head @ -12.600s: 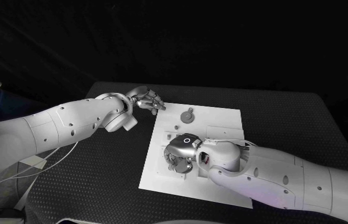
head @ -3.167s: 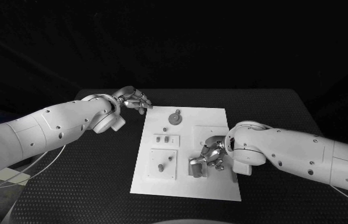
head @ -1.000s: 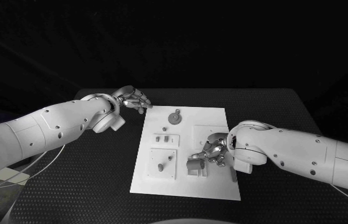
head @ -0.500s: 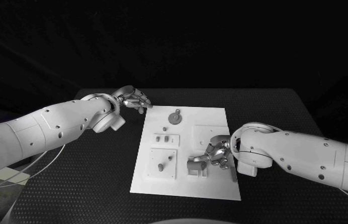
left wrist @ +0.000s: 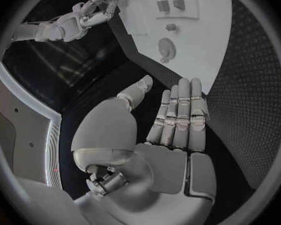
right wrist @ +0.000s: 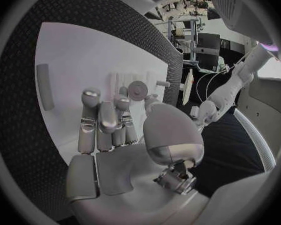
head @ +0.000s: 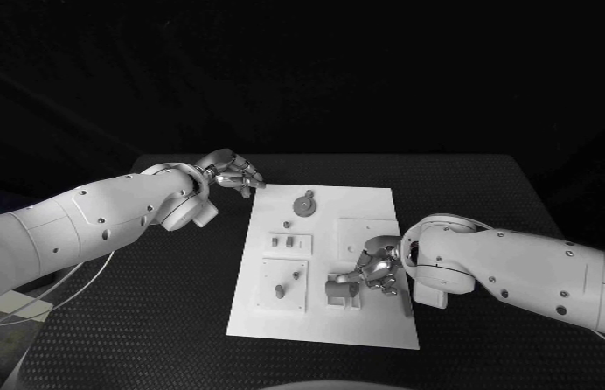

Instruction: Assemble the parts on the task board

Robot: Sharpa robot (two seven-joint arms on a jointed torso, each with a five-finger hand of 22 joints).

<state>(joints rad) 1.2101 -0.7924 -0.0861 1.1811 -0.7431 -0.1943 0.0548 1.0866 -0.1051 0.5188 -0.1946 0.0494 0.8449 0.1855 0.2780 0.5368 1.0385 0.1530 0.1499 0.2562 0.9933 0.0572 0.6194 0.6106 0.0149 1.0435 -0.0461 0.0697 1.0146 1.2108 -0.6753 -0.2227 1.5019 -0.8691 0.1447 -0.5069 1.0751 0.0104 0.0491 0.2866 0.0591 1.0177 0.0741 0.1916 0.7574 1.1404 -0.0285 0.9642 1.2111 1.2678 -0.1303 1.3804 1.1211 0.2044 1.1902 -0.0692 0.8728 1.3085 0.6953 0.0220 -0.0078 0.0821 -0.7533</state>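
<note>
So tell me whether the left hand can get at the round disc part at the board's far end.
Probably yes. The left hand hovers open off the task board's far left corner, and nothing stands between it and the round disc part.

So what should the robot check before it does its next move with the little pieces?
1. White board flat on the table: ok.
2. Right hand over the board's near right part, beside a small grey block: ok.
3. Right hand really holding a piece: cannot tell; its fingers hide what is under them.
4. Left hand out of the way, off the board's far left corner: ok.
5. Left hand free: ok; the left wrist view shows straight fingers with nothing in them.
6. Round piece at the board's far end untouched: ok.
</note>
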